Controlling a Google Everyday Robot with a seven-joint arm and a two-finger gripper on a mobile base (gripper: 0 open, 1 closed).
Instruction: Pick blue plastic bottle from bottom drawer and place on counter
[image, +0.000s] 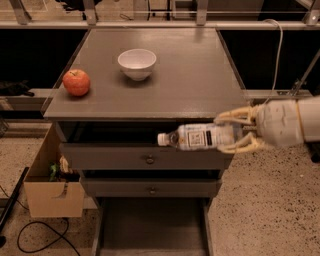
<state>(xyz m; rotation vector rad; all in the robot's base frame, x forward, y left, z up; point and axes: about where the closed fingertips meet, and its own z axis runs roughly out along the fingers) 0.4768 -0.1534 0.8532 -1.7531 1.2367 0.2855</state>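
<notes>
The blue plastic bottle (200, 136), clear with a white cap and a pale printed label, lies level in the air with its cap pointing left, in front of the cabinet's top drawer. My gripper (231, 133) comes in from the right and is shut on the bottle's base end, its pale fingers (239, 116) above and below it. The bottle is just below the front edge of the counter (190, 75). The bottom drawer (152, 227) is pulled out at the foot of the cabinet, and its dark floor is bare.
A white bowl (136, 63) and a red apple (76, 82) sit on the left half of the counter. Two drawers with round knobs (149, 160) lie below the counter. A cardboard box (52, 182) stands on the floor at left, beside cables.
</notes>
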